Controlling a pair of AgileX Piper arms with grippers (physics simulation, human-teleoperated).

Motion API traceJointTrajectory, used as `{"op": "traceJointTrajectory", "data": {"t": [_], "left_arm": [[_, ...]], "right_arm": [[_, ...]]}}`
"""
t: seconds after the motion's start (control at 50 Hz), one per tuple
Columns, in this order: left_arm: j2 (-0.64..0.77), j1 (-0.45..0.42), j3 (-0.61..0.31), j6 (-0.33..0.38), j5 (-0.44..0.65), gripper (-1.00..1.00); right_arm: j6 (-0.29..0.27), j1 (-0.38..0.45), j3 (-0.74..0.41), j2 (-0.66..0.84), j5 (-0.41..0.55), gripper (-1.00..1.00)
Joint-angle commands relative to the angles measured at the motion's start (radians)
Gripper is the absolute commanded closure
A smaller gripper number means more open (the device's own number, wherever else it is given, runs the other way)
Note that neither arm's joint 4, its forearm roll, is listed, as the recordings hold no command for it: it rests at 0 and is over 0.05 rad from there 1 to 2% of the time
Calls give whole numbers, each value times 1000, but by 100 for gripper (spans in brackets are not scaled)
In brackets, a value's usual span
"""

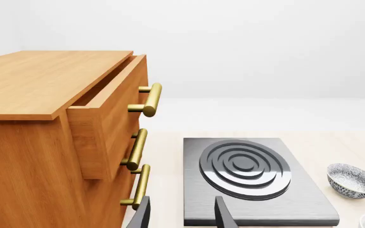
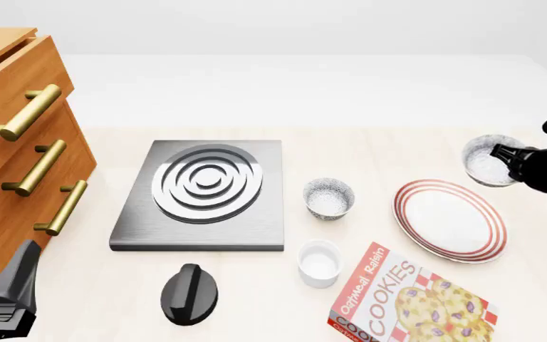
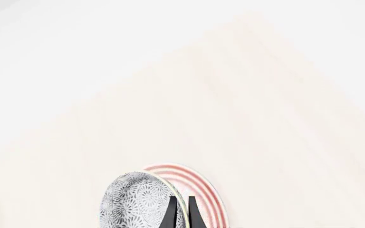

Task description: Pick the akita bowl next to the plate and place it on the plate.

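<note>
Akita bowl [image 3: 141,202] pinched, right end effector [image 3: 181,211]

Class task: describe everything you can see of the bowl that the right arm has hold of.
The akita bowl is small and round, speckled grey-black outside and speckled grey inside, ceramic-looking. The right claw pinches its rim, fingers nearly together. In the front view it sits beyond the plate's far right edge, opening up; whether it rests on the table is unclear.

Print can be read only on the cookie box [image 2: 409,303] lying on the surface: "Oatmeal Raisin" is written in red script and "COOKIES" in large red capitals. No other lettering is legible.
</note>
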Motion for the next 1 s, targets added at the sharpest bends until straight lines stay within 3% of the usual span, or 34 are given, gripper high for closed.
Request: {"op": "traceJointTrajectory", "data": {"t": [0.02,1.0], "left_arm": [[0,0,0,0,0,-100],[0,0,0,0,0,-100]], "right_arm": [[9,17,10,4,-15,100],[20,67,77,76,-110,100]]}}
